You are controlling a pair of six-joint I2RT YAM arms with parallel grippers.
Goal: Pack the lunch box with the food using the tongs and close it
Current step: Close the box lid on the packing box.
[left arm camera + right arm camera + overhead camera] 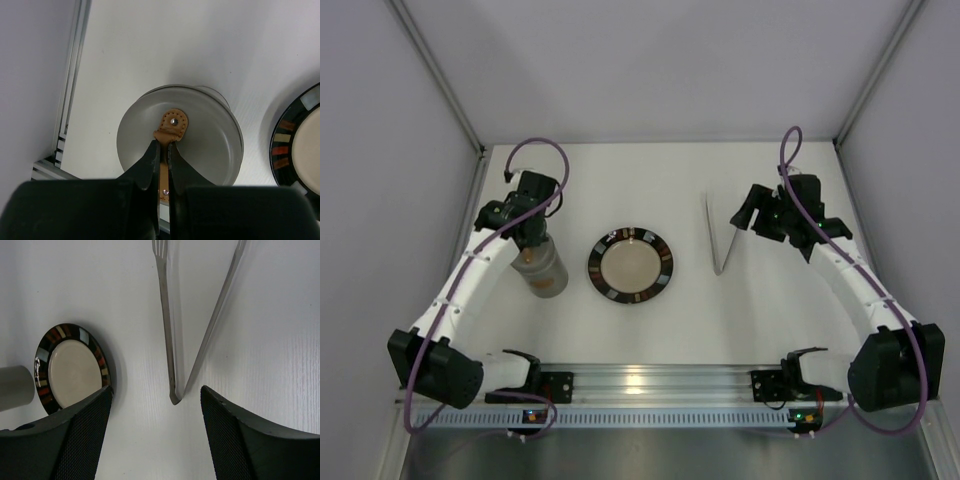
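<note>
The lunch box (546, 276) is a grey cylinder standing left of the plate. Its round grey lid (210, 130) lies over its mouth; whether the lid sits fully down I cannot tell. My left gripper (534, 248) hangs tilted over it, shut on the lid's orange-brown handle (173, 123). The silver tongs (720, 236) lie flat on the table right of the plate, their V joint (175, 398) pointing at the near edge. My right gripper is open, high above the table by the tongs' right arm, with nothing between its fingers. No food is in view.
The round black-rimmed plate (665, 262) with a beige centre lies between box and tongs with nothing on it. Grey walls close in the table at left, right and back. The aluminium rail (650, 380) with both arm bases runs along the near edge.
</note>
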